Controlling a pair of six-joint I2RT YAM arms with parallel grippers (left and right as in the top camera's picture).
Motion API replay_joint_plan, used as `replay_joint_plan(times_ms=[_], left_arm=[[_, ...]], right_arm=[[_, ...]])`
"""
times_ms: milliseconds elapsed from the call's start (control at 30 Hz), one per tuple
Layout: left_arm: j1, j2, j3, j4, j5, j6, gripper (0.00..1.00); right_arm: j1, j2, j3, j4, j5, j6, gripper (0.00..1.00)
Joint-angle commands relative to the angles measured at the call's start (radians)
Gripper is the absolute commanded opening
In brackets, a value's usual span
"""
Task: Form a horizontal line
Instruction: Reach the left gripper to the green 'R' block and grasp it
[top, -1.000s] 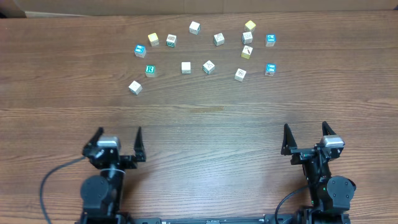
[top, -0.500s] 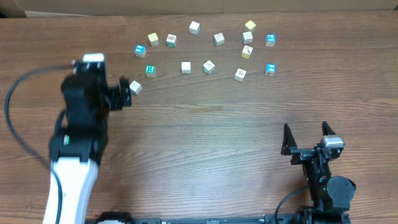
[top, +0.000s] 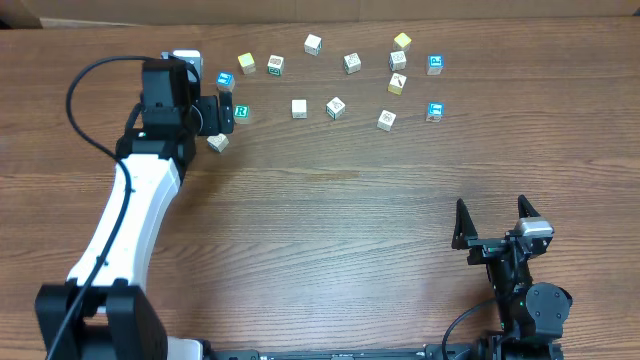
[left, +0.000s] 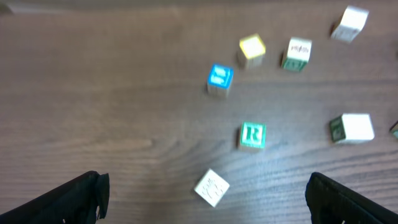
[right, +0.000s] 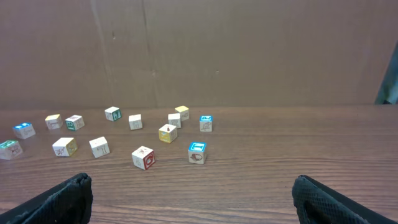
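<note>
Horizontal line (top: 299, 108): unformed; green R cube (top: 241, 112) and pale cubes (top: 336, 107) lie staggered on far worktop (top: 320, 230). Left pincer (top: 224, 112) released, hovering beside R; right pincer (top: 490, 222) released, parked. Risk: wide fingers (left: 74, 196) knock neighbouring blue cube (top: 225, 80) askew.

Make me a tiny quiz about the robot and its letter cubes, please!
1. True or false: the right gripper is holding a cube.
2. Which letter is on the green cube? A) R B) T C) M
3. Which gripper hangs near the green cube?
Key: 1 false, it is open and empty. 2 A. 3 the left gripper, open too.
</note>
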Motion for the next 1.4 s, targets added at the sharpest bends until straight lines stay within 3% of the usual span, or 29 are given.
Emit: replay_joint_plan(times_ms=[0, 233, 433, 767, 1100, 1367], left_arm=[[-0.009, 0.079, 0.063, -0.029, 0.025, -0.073, 1.00], [-0.054, 0.272, 0.324, -0.266, -0.009, -0.112, 1.00], [-0.087, 0.463, 0.609, -0.457, -0.031, -0.220, 1.00], [-0.084, 0.621, 0.657, -0.410, 0.017, -0.167, 0.99], [-0.084, 0.714, 0.657, -0.362, 0.016, -0.156, 0.89], [-0.084, 0.717, 0.657, -0.326, 0.016, -0.068, 0.67]], right_arm=[[-0.002, -0.006, -0.010, 0.004, 0.000, -0.005, 1.00], [-0.002, -0.006, -0.010, 0.004, 0.000, -0.005, 1.00], [-0.002, -0.006, -0.010, 0.004, 0.000, -0.005, 1.00], [-0.002, -0.006, -0.010, 0.004, 0.000, -0.005, 1.00], [-0.002, -0.006, -0.010, 0.004, 0.000, -0.005, 1.00], [-0.002, -0.006, -0.010, 0.004, 0.000, -0.005, 1.00]])
